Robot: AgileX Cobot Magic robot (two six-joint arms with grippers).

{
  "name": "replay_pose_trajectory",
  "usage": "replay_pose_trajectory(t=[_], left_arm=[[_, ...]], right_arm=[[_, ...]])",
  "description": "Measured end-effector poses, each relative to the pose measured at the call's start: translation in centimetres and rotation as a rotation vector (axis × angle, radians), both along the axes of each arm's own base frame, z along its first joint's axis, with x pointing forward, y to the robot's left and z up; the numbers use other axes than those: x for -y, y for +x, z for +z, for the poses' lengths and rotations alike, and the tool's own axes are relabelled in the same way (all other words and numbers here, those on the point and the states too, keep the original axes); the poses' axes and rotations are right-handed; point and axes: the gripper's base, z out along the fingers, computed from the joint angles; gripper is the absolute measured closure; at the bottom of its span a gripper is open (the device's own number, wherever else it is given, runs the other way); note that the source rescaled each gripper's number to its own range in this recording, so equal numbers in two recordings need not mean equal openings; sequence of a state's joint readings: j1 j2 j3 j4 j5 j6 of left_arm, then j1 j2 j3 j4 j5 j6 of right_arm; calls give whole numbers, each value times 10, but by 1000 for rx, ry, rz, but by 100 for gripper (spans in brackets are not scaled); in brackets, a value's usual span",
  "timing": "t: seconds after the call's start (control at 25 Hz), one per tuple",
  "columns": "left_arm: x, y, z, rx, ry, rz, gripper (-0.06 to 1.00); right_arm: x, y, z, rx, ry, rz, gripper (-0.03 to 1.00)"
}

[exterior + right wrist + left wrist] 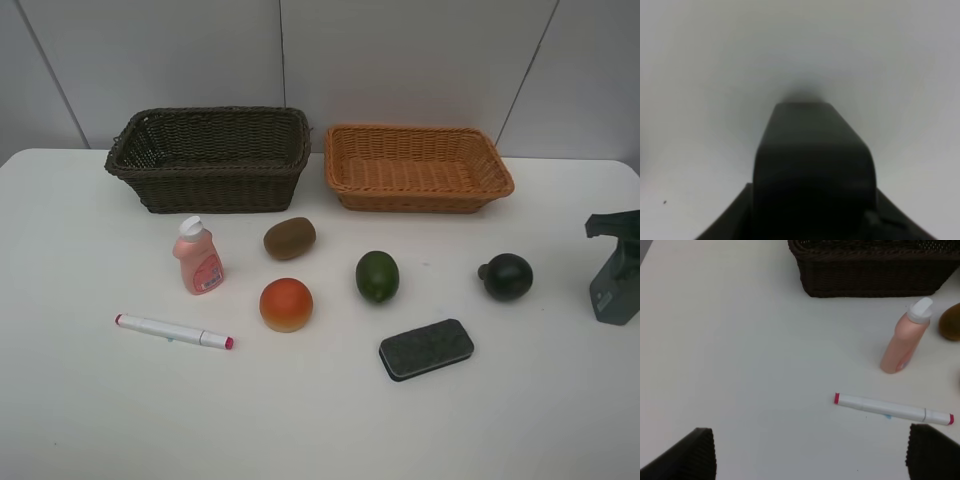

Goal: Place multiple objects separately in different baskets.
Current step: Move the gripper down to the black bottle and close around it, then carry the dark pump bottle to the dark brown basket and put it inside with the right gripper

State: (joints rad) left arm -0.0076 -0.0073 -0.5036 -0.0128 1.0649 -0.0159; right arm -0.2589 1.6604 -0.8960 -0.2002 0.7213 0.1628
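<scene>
The dark brown basket [210, 160] and the orange-tan basket [418, 168] stand empty at the back. In front lie a pink white-capped bottle [198, 257], kiwi [289, 238], orange-red fruit [286, 304], green fruit [377, 276], dark-green round fruit [506, 277], white marker [173, 331] and dark eraser [426, 349]. My left gripper [812, 447] is open and empty, above the table near the marker [892, 409] and bottle [905, 337]. My right gripper [612, 232] is at the right edge, low at the table, apparently shut on nothing; its own dark fingers fill the right wrist view [812, 160].
The white table [80, 400] ends at a pale wall behind the baskets. The dark basket's wall [875, 275] shows in the left wrist view, with the kiwi [951, 322] at that picture's edge.
</scene>
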Motion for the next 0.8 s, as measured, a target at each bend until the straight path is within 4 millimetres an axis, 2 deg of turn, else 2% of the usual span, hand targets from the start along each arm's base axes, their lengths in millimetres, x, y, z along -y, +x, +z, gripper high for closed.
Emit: replay_pose_trajectory(t=[0.6,0.68,0.8], left_arm=[[0,0,0,0,0,0,-6],[0,0,0,0,0,0,-6],[0,0,0,0,0,0,-6]], right_arm=[[-1,0,4,-5,9,-12,95],[-1,0,15,13,16,-26,96],[-4,2,45,79,11,-32,96]])
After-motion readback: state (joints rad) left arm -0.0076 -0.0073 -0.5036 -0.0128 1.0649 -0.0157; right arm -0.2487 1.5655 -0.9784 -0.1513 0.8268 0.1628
